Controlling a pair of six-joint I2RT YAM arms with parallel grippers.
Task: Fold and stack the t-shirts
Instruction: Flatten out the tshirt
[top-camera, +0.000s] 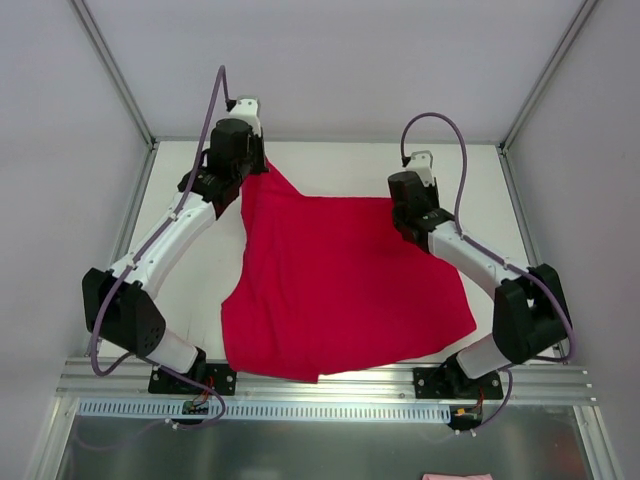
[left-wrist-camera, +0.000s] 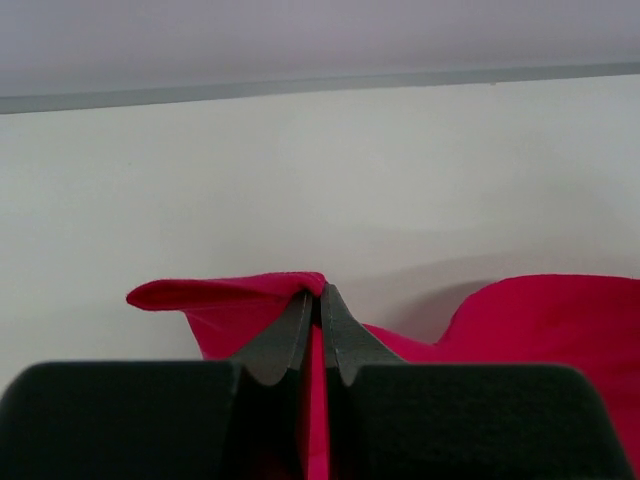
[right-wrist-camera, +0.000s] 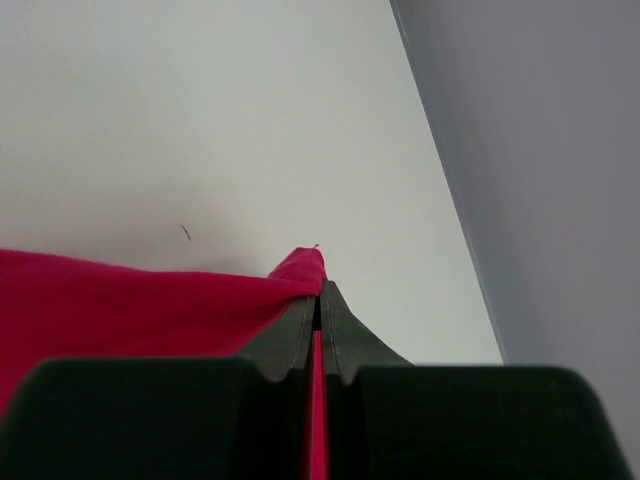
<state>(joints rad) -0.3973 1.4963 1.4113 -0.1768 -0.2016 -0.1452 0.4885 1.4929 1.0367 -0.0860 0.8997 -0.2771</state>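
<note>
Top external view: 1 crimson t-shirt (top-camera: 340, 290) lies spread over the middle of the table (top-camera: 340, 165). Its near side reaches the near edge between the 2 arm bases. The far-left corner of the cloth rises to a peak toward the table's far-left corner. The far-right corner sits lower, well in from the right edge.

Handling, as judged: the fabric is thin, soft and light, with no stiffness. It will sag between any 2 held points and drag across the surface rather than move as a sheet. It is not fragile, but a pinch on a single layer may slip. The best hold is at corners or along a hem, where the cloth is doubled, with both points kept level so the fold line runs straight.

Left wrist view: the left gripper (left-wrist-camera: 320, 297) has its fingers (left-wrist-camera: 285, 345) pressed together on a red fold of cloth. A small flap curls out to the left of the tips, lifted off the table.

Right wrist view: the right gripper (right-wrist-camera: 320, 290) is in a like condition — fingers (right-wrist-camera: 285, 345) closed tight on a corner of the shirt. A small red tip pokes past them, and the cloth runs away to the left. Neither pair shows any gap beyond the fabric itself.

Step in hand, as judged: both far corners are held, being carried above the table with the cloth still spread out — stacking not yet begun.
</note>
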